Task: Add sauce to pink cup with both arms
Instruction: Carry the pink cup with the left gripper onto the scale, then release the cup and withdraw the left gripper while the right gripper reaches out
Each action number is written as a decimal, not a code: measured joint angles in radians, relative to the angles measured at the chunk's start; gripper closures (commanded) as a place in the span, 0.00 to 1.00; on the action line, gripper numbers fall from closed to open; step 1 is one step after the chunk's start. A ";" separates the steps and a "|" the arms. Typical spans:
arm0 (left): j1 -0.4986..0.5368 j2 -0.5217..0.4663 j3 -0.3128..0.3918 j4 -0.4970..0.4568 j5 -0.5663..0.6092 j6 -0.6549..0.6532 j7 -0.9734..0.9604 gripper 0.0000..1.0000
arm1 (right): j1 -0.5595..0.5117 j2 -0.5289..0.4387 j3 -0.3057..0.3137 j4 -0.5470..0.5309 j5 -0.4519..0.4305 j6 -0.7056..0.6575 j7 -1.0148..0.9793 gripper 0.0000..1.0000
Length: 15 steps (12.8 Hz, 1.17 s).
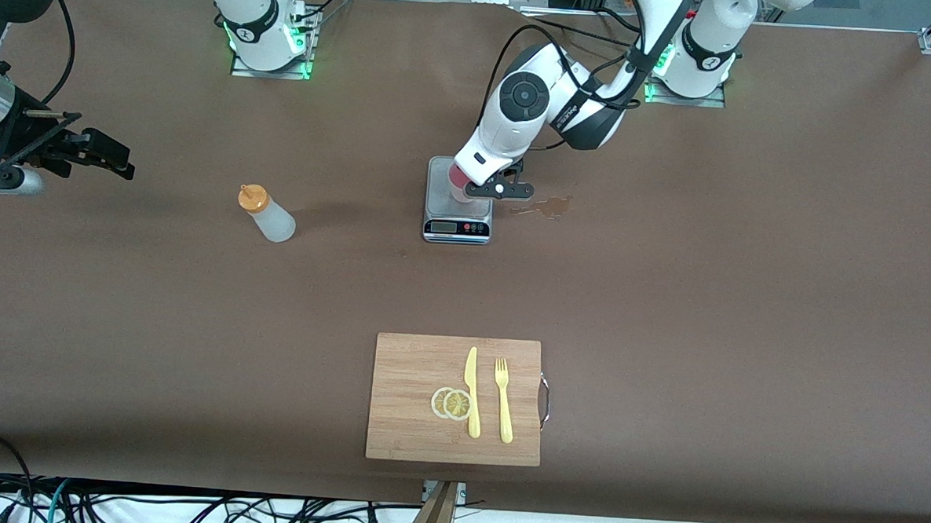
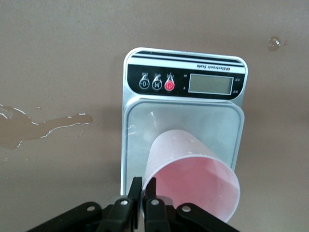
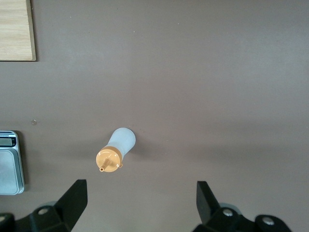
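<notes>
Take the kitchen scale (image 1: 458, 202) as your landmark. Starting at the right arm's end of the desk (image 1: 746, 305), your right gripper (image 1: 97, 151) hangs in the air well away from the scale, fingers (image 3: 72, 200) spread wide and holding nothing. The sauce bottle (image 1: 267, 213) stands upright on the desk between that gripper and the scale, well apart from both, orange nozzle cap on; the right wrist view looks down on it (image 3: 116, 150) from above.

At the scale, your left gripper (image 1: 500, 189) is down at the pink cup (image 1: 459, 184), which sits on the scale's plate. In the left wrist view the fingers (image 2: 136, 195) are pinched together on the near rim of the cup (image 2: 193, 179), wall between them. The cup looks empty. A brown wet patch (image 1: 545, 207) lies on the desk just beside the scale, toward the left arm's end.

By my reading, you are early on: the cup is placed and steadied, but the bottle is not yet picked up and nothing has been poured.

Count: one bottle, one cup, one scale. Nearer the front camera than the scale lies one wooden cutting board (image 1: 406, 361) carrying two lemon slices (image 1: 451, 403), one yellow knife (image 1: 471, 391) and one yellow fork (image 1: 503, 401).
</notes>
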 measured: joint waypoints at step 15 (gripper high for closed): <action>0.267 -0.127 0.202 0.396 0.117 -0.550 0.261 0.00 | -0.004 0.075 -0.014 -0.004 0.021 -0.165 -0.445 0.00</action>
